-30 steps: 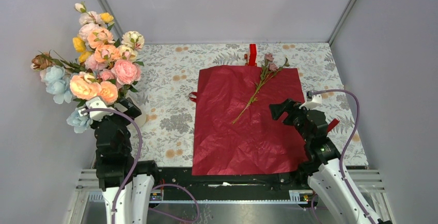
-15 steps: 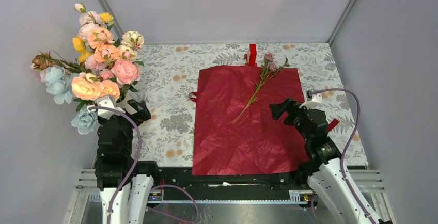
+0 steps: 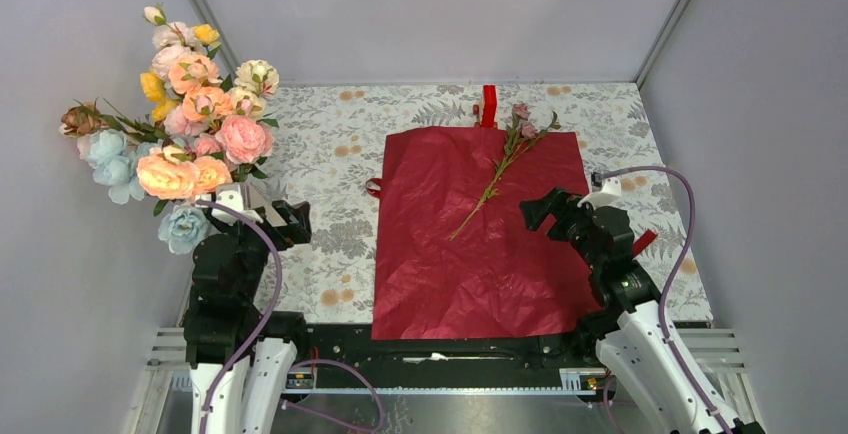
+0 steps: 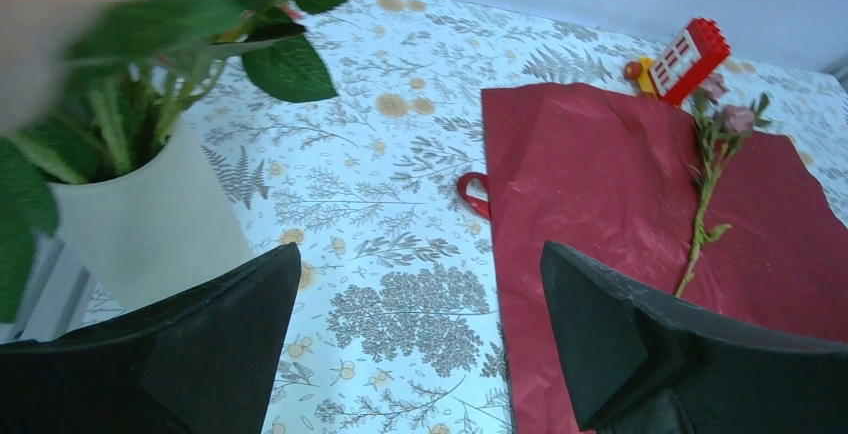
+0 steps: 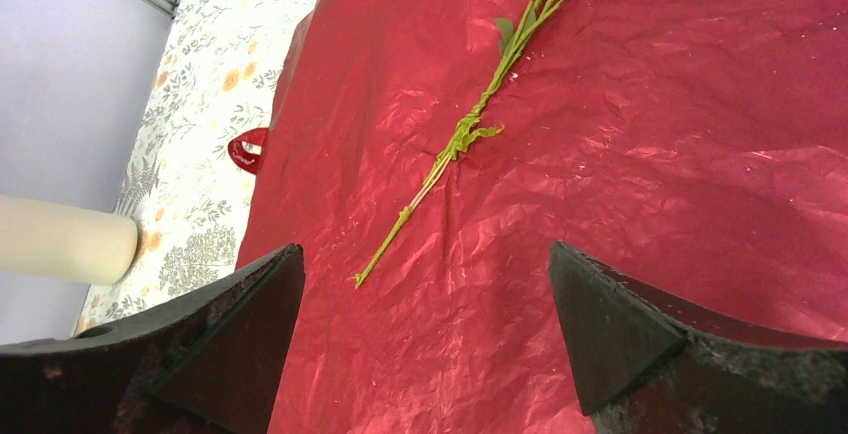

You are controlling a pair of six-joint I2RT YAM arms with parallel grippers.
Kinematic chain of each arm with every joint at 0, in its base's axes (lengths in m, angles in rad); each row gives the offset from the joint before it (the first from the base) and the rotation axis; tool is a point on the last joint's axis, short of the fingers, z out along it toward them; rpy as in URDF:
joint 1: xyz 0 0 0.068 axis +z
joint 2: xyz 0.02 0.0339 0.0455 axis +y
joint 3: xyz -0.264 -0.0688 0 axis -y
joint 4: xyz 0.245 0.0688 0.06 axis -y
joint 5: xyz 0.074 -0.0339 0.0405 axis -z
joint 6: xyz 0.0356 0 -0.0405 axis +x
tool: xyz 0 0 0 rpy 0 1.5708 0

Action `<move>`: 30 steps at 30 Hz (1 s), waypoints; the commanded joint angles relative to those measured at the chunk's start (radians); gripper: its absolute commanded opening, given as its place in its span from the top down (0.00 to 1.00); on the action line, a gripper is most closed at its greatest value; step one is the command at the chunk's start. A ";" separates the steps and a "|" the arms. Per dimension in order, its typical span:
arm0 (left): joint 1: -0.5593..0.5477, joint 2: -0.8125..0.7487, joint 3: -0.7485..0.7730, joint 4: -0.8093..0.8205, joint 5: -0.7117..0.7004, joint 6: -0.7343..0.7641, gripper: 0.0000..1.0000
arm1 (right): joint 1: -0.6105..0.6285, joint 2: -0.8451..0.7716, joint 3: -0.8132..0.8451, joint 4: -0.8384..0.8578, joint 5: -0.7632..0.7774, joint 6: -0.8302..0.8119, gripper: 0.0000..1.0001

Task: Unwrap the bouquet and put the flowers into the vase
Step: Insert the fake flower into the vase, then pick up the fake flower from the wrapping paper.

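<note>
While the left gripper (image 4: 417, 254) and the right gripper (image 5: 425, 249) are both hanging spread wide and empty, we are judging the unwrapping done and the transfer step in hand. Just beside the left gripper, the plain white tapered vase (image 4: 150, 224) is standing upright, holding pale blue blooms (image 3: 105, 154). Ahead of the right gripper, the dark red crinkly wrapping paper (image 3: 480, 254) is lying flat, with one thin green stem with small pink blooms (image 3: 495, 179) resting diagonally on it. Next, we are planning a descent over mid-stem, a light pinch, and a carry to the vase.
</note>
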 commanded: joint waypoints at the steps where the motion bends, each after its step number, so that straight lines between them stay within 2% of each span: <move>1: -0.010 0.012 -0.014 0.045 0.106 0.038 0.02 | -0.006 0.009 0.049 0.022 -0.020 -0.004 0.02; 11: -0.029 0.113 -0.017 0.111 0.170 0.044 0.02 | -0.006 0.045 0.059 0.022 -0.043 0.017 0.02; 18: -0.115 0.195 -0.008 0.143 0.160 0.079 0.03 | -0.006 0.115 0.084 0.008 -0.050 0.047 0.05; 25: -0.237 0.315 0.017 0.153 0.147 0.133 0.02 | -0.006 0.272 0.172 -0.086 0.011 0.095 0.17; 28: -0.259 0.369 0.041 0.149 0.199 0.145 0.02 | -0.002 0.365 0.226 -0.116 0.034 0.125 0.26; 30: -0.260 0.402 0.060 0.146 0.239 0.147 0.01 | 0.011 0.453 0.285 -0.145 0.074 0.130 0.28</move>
